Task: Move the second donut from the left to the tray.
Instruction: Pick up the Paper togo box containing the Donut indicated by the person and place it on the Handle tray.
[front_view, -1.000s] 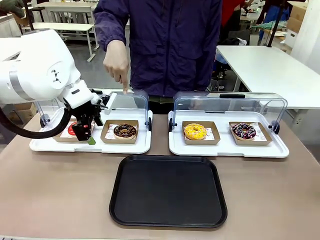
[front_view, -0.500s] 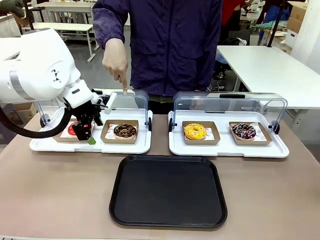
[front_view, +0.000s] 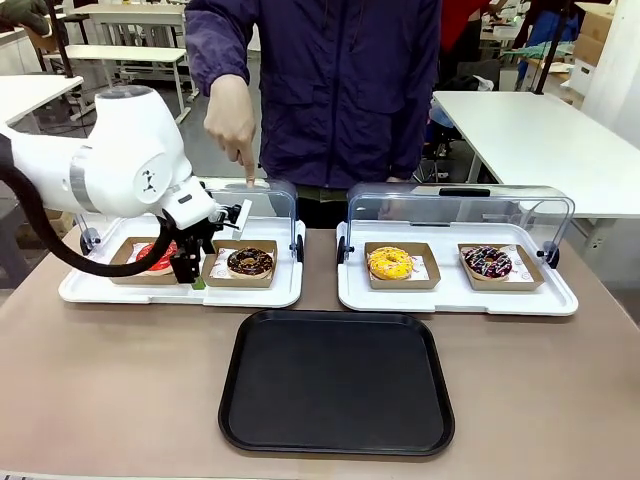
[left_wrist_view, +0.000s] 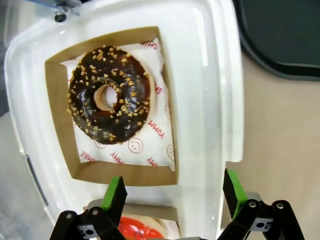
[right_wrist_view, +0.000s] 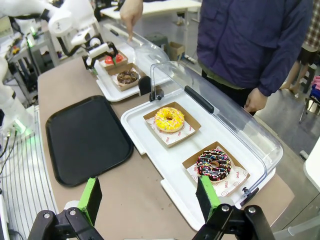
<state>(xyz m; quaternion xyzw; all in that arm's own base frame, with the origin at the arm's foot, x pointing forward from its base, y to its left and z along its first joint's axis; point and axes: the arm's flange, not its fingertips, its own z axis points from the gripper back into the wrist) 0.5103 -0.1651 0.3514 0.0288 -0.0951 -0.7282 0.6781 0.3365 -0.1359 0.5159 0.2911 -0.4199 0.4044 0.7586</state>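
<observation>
Left end effector (left_wrist_view: 172, 192) spread above cardboard tray (left_wrist_view: 125, 175) edge

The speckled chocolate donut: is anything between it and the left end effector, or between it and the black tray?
Nothing visible blocks either. The open left end effector is beside the donut, the clear lid is raised; only a low white rim and bare table precede the black tray.

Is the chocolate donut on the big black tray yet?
Not yet. Done: the clear lid is up. Now: the left gripper hovers open near the second donut from the left, which sits in its cardboard box. Left: grab it and carry it to the tray.
</observation>
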